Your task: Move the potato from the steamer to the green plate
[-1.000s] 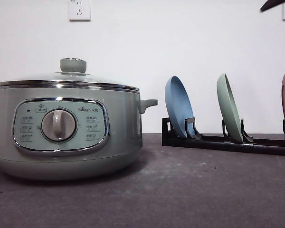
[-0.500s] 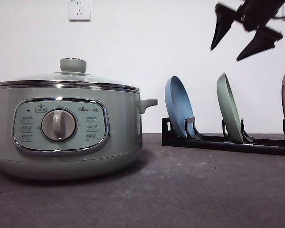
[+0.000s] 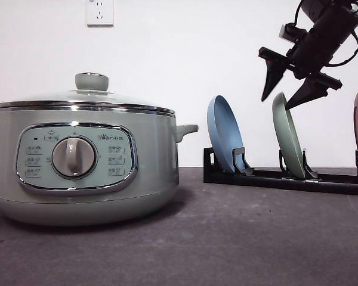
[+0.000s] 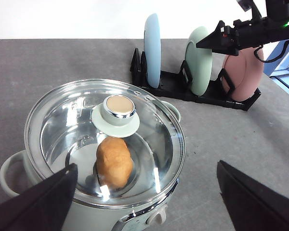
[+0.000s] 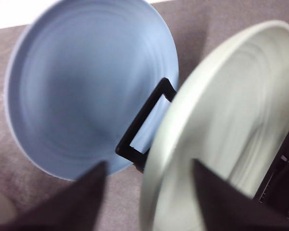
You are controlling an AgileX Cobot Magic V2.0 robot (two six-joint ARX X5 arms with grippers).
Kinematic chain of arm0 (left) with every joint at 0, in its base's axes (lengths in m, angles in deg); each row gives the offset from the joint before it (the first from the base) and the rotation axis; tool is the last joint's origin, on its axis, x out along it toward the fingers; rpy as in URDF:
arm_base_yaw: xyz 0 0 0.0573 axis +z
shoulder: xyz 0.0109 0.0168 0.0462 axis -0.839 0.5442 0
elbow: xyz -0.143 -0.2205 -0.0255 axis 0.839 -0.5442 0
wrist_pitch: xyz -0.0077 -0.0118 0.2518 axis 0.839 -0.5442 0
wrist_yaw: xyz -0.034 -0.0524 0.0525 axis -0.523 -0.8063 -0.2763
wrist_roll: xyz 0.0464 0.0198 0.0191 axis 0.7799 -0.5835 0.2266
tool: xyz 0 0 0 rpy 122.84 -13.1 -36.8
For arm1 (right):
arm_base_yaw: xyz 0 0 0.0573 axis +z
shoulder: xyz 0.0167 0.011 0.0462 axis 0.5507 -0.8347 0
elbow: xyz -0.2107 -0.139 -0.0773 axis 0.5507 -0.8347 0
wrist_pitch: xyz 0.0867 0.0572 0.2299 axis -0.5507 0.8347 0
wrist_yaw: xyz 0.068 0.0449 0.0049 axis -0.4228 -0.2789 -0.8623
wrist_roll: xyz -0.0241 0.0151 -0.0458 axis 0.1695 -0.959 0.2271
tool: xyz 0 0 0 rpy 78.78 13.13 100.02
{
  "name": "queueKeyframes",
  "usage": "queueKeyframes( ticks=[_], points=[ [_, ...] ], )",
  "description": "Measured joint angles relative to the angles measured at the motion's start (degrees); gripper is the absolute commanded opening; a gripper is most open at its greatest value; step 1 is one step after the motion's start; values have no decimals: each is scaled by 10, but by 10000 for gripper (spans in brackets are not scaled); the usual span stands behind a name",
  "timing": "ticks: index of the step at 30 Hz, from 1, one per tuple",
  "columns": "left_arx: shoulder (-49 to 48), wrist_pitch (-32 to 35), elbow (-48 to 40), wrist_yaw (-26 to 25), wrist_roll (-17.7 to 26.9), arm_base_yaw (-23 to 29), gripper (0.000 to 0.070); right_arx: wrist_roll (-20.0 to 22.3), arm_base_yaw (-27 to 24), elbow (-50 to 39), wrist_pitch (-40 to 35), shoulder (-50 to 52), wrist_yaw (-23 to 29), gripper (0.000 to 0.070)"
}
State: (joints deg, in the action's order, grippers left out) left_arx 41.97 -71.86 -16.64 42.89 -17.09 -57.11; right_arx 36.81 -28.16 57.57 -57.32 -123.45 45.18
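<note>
- right gripper (image 3: 284, 95) now down from above the rack (image 3: 286, 177), fingers spread, straddling the top rim of the green plate (image 3: 287, 140); likely about to pull it.
- left gripper (image 4: 144, 192) wide apart, empty, hovering over the steamer (image 3: 83, 161).
- potato (image 4: 114, 162) inside the steamer, under the shut glass lid (image 4: 106, 144).
- one potato, one steamer, three racked plates: blue plate (image 4: 153, 50), green, pink plate (image 4: 243, 72).

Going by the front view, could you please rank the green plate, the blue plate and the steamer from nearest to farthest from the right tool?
1. The green plate, upright in the rack, directly under the open right tool.
2. The blue plate, the next rack slot to the left.
3. The steamer, far left on the table, lid on.
</note>
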Motion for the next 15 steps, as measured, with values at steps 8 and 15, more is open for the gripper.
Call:
queueKeyframes(
  ticks=[8,15],
  points=[
    [0,0,0,0,0,0,592,-6,0,0,-17,0,0,100],
    [0,0,0,0,0,0,592,-18,0,0,-16,0,-10,7]
  ],
)
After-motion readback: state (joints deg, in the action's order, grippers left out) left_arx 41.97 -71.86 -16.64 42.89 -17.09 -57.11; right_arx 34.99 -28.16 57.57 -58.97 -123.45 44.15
